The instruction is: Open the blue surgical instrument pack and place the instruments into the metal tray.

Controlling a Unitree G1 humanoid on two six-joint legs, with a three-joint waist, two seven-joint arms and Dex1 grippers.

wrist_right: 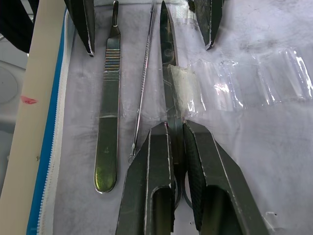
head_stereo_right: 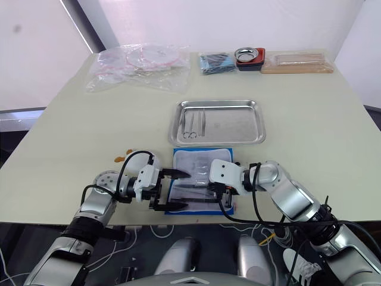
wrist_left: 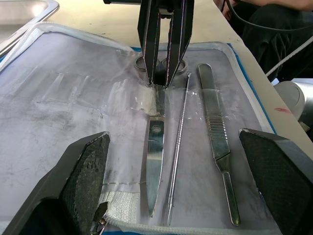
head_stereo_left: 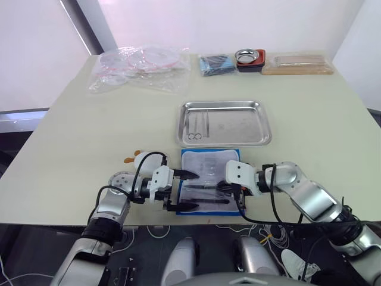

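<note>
The blue surgical instrument pack [head_stereo_left: 209, 167] lies open near the table's front edge, pale lining up. On the lining lie scissors [wrist_left: 155, 147], a thin probe [wrist_left: 179, 128] and a flat scalpel handle [wrist_left: 213, 117], partly under clear straps. My right gripper [wrist_right: 177, 142] is shut on the scissors near their handle end; it also shows at the pack's right side [head_stereo_left: 222, 189]. My left gripper [head_stereo_left: 193, 190] stands wide open over the pack's left side, one finger on each side of the tool tips. The metal tray [head_stereo_left: 225, 105] lies just beyond the pack, with a few instruments [head_stereo_left: 199, 126] in its left part.
Clear plastic bags [head_stereo_left: 140, 65] lie at the far left. A darker blue packet [head_stereo_left: 215, 64], a round metal bowl in a red holder [head_stereo_left: 250, 58] and a wooden board [head_stereo_left: 297, 64] line the far edge. A small white and orange object [head_stereo_left: 136, 158] sits by my left arm.
</note>
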